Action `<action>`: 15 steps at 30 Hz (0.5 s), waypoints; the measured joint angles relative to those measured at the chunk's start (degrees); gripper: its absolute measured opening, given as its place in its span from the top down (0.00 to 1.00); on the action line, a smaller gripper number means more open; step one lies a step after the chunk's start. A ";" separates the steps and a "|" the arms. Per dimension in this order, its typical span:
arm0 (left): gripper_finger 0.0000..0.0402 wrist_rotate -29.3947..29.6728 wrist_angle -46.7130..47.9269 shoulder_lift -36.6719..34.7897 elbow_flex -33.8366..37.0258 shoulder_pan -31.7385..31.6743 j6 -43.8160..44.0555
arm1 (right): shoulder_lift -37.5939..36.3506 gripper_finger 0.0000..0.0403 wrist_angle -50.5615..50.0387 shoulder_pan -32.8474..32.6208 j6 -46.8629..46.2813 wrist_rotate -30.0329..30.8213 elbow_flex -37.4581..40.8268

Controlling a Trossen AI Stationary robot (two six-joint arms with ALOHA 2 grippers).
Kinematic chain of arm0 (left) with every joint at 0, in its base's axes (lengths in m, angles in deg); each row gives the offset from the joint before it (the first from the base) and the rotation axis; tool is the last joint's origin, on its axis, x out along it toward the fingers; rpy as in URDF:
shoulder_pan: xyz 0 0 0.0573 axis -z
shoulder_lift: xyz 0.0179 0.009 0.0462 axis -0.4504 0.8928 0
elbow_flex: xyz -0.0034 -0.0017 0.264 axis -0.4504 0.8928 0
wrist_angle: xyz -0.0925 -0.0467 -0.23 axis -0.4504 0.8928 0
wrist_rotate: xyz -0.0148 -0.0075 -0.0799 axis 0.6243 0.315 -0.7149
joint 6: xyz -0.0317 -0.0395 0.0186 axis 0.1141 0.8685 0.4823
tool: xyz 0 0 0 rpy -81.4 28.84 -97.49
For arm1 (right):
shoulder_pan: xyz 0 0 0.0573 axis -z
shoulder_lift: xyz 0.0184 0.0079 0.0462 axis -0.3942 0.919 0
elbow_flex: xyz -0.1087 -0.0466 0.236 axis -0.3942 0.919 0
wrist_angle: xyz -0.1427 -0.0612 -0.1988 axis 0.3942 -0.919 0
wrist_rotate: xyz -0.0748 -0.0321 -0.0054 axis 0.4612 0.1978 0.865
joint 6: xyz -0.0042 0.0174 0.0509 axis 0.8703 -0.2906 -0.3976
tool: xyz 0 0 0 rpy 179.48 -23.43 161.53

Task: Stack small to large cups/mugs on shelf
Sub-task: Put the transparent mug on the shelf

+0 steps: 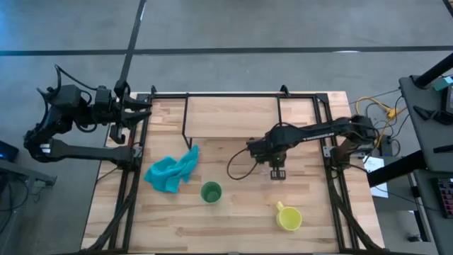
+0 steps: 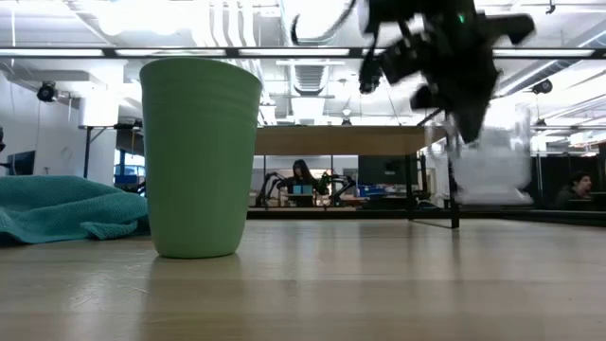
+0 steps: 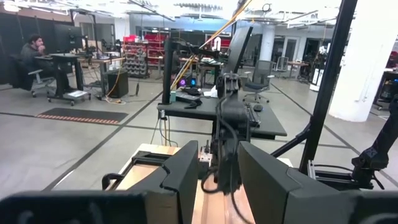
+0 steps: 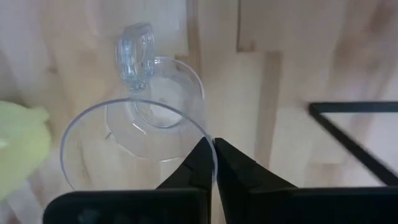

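Observation:
The small clear glass cup (image 4: 137, 143), with a handle (image 4: 135, 53), is in my right gripper (image 4: 213, 152), which is shut on it over the table's middle (image 1: 277, 172). In the low view the cup (image 2: 497, 161) shows as a pale blur under the gripper. The green cup (image 1: 211, 192) stands upright on its base to the left of that gripper. The yellow mug (image 1: 289, 218) stands nearer the near edge. The shelf (image 1: 233, 117) stands on thin black legs at the far side. My left gripper (image 3: 217, 186) is open, parked off the table's far left corner. My right gripper pinches the glass cup's rim (image 4: 208, 140), about a quarter turn round from the handle, with one finger inside the cup and one outside. The fingers come from above, pointing down. The cup hangs below them, mouth up, and the low view shows its base off the tabletop.
A crumpled teal cloth (image 1: 172, 171) lies left of the green cup. A black frame runs along the table's left, right and far edges (image 1: 233, 94). Bare wood lies between the shelf and the cups. People sit at desks in the room beyond.

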 joint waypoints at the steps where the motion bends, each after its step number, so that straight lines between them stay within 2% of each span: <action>1: 0.74 0.15 0.00 0.00 0.00 0.00 0.00 | -0.08 0.98 -1.07 0.00 0.00 0.06 -2.03; 11: 0.74 1.25 -0.22 0.09 0.11 -0.02 0.15 | -0.04 0.98 -8.53 0.11 2.57 6.85 -24.65; 15: 0.74 1.34 -0.26 0.22 0.15 -0.04 0.22 | 0.16 0.98 -12.16 0.26 3.49 15.40 -31.81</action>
